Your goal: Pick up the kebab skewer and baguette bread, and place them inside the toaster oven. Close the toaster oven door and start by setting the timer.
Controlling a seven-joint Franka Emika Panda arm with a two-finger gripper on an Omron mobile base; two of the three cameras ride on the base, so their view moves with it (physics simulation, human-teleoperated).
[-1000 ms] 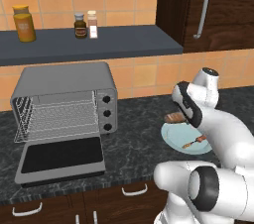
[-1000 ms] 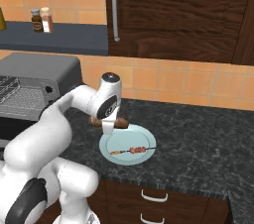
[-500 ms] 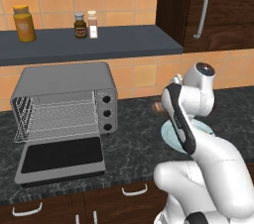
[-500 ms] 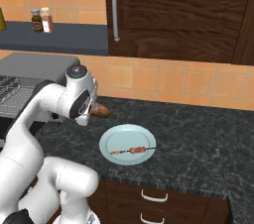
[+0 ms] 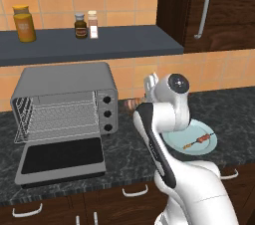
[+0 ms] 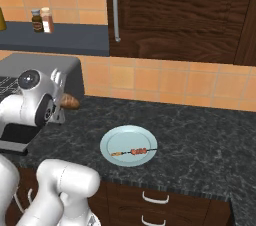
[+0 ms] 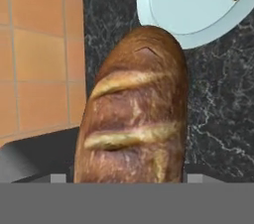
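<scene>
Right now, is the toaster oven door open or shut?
Open. The toaster oven door lies folded down flat on the counter, and the wire rack inside the toaster oven is exposed.

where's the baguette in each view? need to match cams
Left base view: baguette bread peeks out just right of the toaster oven, left of the arm.
Right base view: one end pokes out at mid-left, over the counter.
Hand view: fills the centre.
Shared landmark: pale blue plate holding the kebab skewer.
</scene>
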